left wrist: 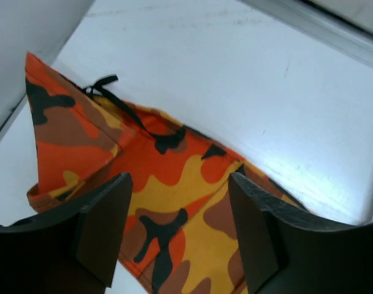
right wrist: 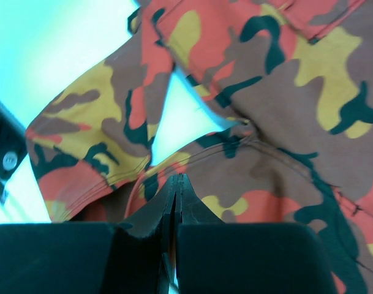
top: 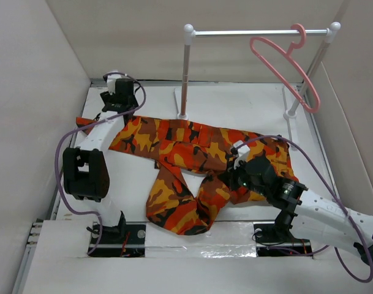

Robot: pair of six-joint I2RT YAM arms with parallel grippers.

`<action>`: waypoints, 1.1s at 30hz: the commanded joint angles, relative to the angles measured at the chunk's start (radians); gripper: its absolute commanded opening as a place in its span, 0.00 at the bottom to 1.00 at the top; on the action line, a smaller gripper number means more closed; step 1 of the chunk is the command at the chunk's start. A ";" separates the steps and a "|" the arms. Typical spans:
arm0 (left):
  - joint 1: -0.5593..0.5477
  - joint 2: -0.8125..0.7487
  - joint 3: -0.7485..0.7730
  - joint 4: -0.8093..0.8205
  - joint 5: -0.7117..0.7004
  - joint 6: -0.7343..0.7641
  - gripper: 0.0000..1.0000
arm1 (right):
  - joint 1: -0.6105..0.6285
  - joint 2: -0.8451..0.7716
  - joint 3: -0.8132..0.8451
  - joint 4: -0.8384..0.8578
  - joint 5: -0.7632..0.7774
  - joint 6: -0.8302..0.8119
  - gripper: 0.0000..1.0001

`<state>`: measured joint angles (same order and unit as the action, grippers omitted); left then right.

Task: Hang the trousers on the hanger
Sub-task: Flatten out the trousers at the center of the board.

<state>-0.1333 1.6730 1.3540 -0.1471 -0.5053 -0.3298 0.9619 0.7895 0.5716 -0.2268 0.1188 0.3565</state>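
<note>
White worktop [top: 235, 104] carries the orange, red, yellow and black camouflage cloth trousers [top: 192, 147] across its centre, waistband toward 4 o'clock. Our left gripper [left wrist: 179, 184] hovers over a trouser leg, fingers wide apart. Our right gripper [right wrist: 176, 179], at 4 o'clock, is closed against the crotch seam. At 1 o'clock we see the thin pink plastic hanger [top: 291, 50] on a white rail [top: 253, 32].

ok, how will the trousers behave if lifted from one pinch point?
Likely floppy: the trousers lie creased with the legs folded over, so they would probably sag and drape from any grip. Probably light; the cloth looks thin and lies nearly flat. The loose drawstring may dangle and snag.
</note>
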 commanded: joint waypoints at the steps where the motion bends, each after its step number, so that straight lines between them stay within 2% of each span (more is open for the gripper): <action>1: 0.049 0.028 0.022 -0.104 -0.079 0.009 0.64 | -0.023 -0.027 -0.007 0.052 -0.045 0.001 0.00; 4: 0.107 0.074 0.028 -0.149 -0.003 0.037 0.66 | -0.023 -0.038 -0.022 0.063 -0.060 -0.002 0.01; 7: 0.118 0.086 -0.036 -0.100 -0.013 0.058 0.67 | -0.023 -0.042 -0.033 0.070 -0.090 -0.002 0.18; 8: 0.118 0.111 -0.035 -0.101 -0.016 0.070 0.67 | -0.023 -0.045 -0.035 0.069 -0.096 -0.002 0.28; 11: 0.118 0.181 0.016 -0.138 -0.048 0.089 0.68 | -0.023 -0.047 -0.038 0.052 -0.111 -0.007 0.38; 17: 0.155 0.292 0.071 -0.167 -0.052 0.103 0.65 | -0.023 -0.068 -0.041 0.044 -0.111 -0.004 0.39; 20: 0.164 0.298 0.060 -0.148 -0.061 0.107 0.57 | -0.023 -0.073 -0.045 0.063 -0.111 -0.004 0.39; 21: 0.164 0.297 0.060 -0.146 -0.091 0.101 0.39 | -0.023 -0.072 -0.049 0.075 -0.111 -0.004 0.39; 23: 0.164 0.286 0.059 -0.140 -0.116 0.086 0.18 | -0.023 -0.053 -0.047 0.084 -0.111 -0.007 0.37; 24: 0.173 0.266 0.053 -0.135 -0.136 0.077 0.00 | -0.023 -0.044 -0.047 0.089 -0.111 -0.008 0.37; 28: 0.234 0.205 0.025 -0.152 -0.341 0.003 0.00 | -0.023 -0.009 -0.044 0.095 -0.157 -0.011 0.33; 31: 0.325 0.117 -0.059 -0.131 -0.389 -0.073 0.00 | -0.023 0.004 -0.065 0.132 -0.179 -0.008 0.32; 32: 0.348 0.073 -0.103 -0.126 -0.404 -0.119 0.02 | -0.023 0.005 -0.076 0.147 -0.182 -0.005 0.32; 33: 0.368 0.053 -0.122 -0.117 -0.406 -0.133 0.12 | -0.023 0.011 -0.078 0.152 -0.183 -0.004 0.32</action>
<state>0.1562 1.8511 1.2873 -0.2646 -0.7803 -0.3569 0.9421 0.7948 0.5064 -0.1631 -0.0334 0.3557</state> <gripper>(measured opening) 0.088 0.324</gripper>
